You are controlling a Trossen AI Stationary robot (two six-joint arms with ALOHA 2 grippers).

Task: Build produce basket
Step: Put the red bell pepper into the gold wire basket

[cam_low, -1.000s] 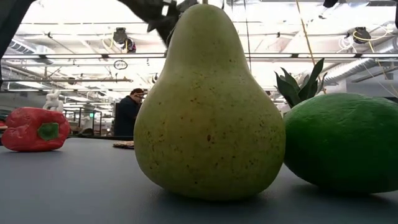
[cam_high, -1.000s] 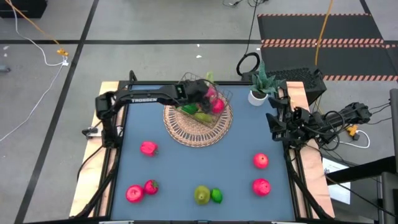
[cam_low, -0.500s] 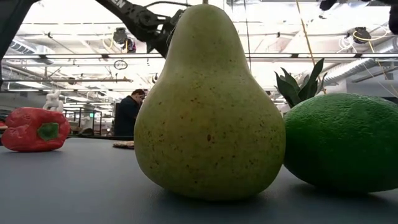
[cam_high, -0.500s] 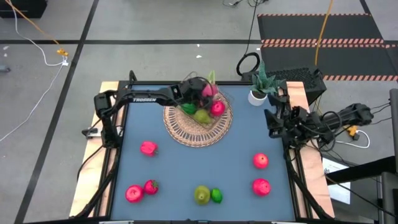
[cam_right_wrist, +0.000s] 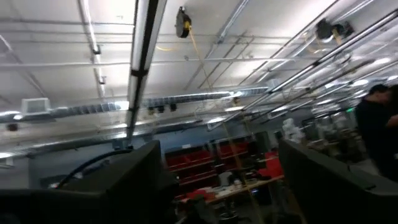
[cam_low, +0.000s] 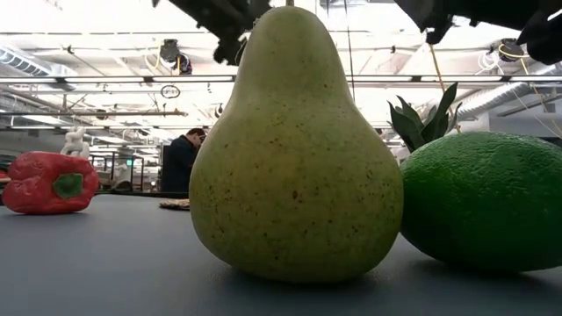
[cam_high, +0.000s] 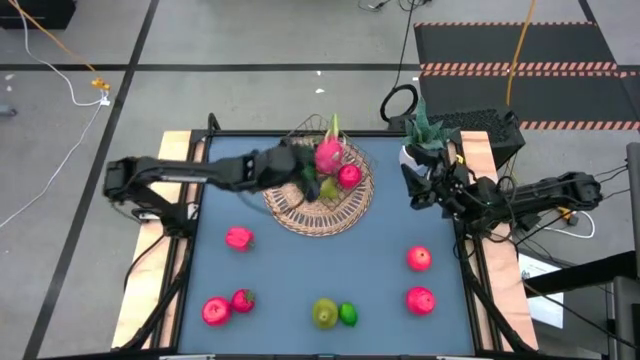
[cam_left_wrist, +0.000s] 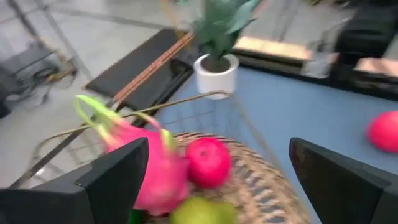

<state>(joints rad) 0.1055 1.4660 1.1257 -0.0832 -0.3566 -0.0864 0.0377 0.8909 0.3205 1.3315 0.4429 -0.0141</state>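
Wicker basket [cam_high: 318,205], round and tan with a flat woven rim and thin wire frame, is sitting at the table's far middle, holding a spiky pink dragon fruit [cam_high: 328,155], a smooth red round fruit [cam_high: 349,175] and a green fruit [cam_high: 327,188]. Left gripper [cam_high: 290,165] is hovering at the basket's left edge, fingers spread and gripping nothing. Right gripper [cam_high: 413,190] is hanging open beside the white pot [cam_high: 411,155].

Grey concrete floor [cam_high: 250,40] around the table; ceiling pipes [cam_right_wrist: 205,93] and strip lights [cam_right_wrist: 144,43] overhead.
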